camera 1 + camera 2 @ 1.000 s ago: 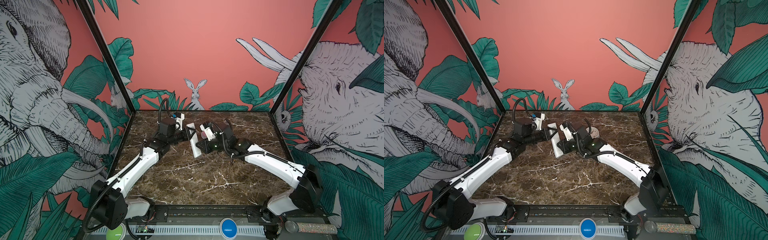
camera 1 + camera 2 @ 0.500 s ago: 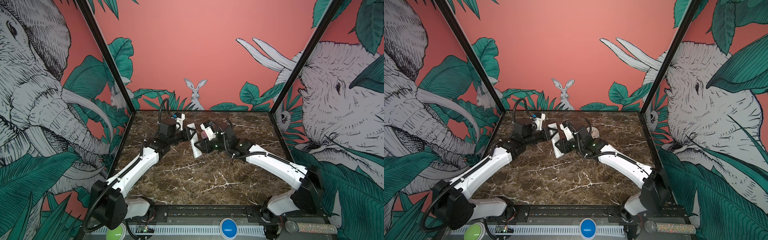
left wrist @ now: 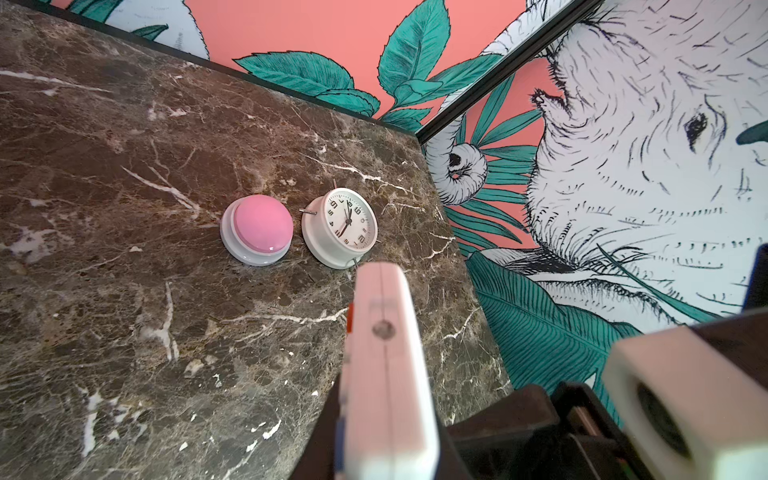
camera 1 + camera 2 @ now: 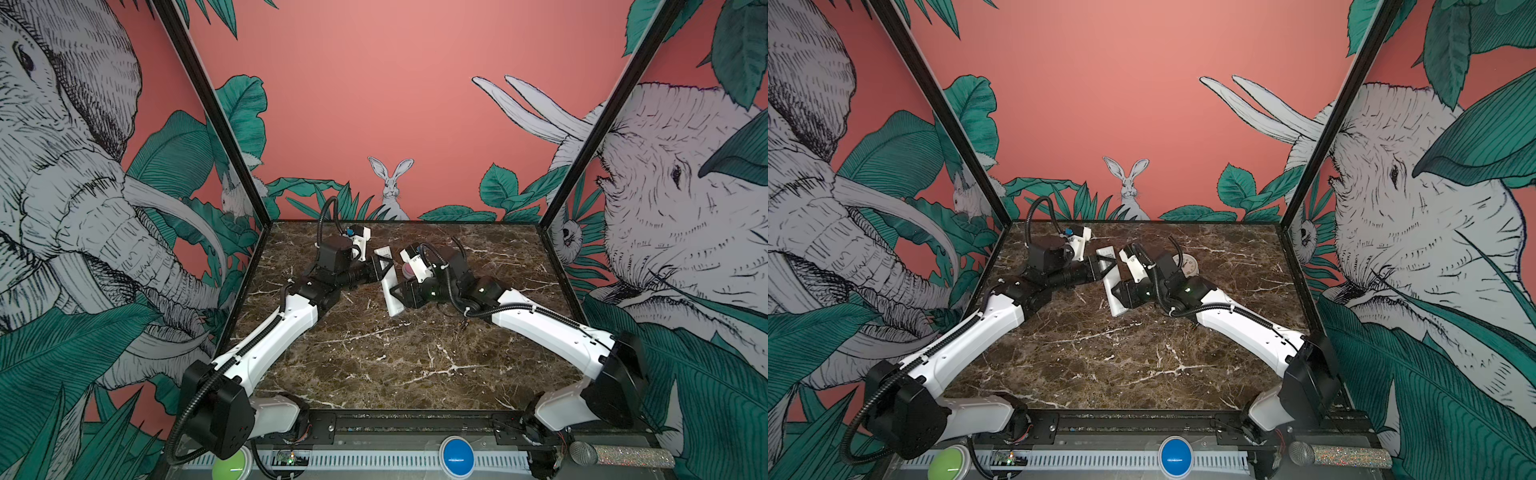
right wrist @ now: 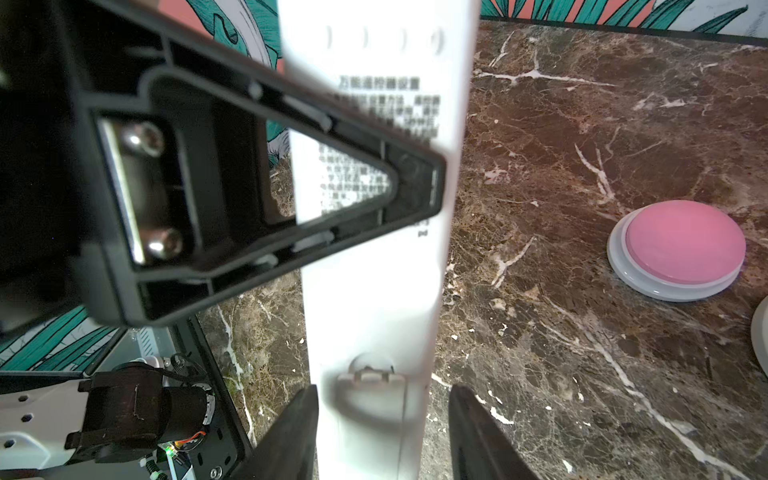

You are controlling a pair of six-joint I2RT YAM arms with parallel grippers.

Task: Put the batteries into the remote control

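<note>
In the last second almost nothing has moved, as far as I can see: both arms and the remote control (image 5: 374,291) stay where they were. The remote hangs above the marble tabletop (image 4: 374,365), near its far middle, with the printed white back turned toward the right arm.

The left claw (image 4: 385,266) is clenched on the upper half of the remote and carries it alone. The right claw (image 5: 382,432) is released. Its two fingers (image 5: 291,440) stand on both sides of the lower end, and one of them shows a clear gap to the white edge.

Further back, the round clock (image 3: 340,226) and the pink dome button (image 3: 257,224) sit just beside each other on the tabletop.

On the back of the remote there is a small latch tab (image 5: 370,376), and the cover looks closed to me. No batteries are visible in any view.

So I judge that the step in hand is to open this cover. To do it well, the left claw should not loosen. The right claw should press at the tab and push along the length of the remote, not sideways. Otherwise the remote may twist in the grip.
</note>
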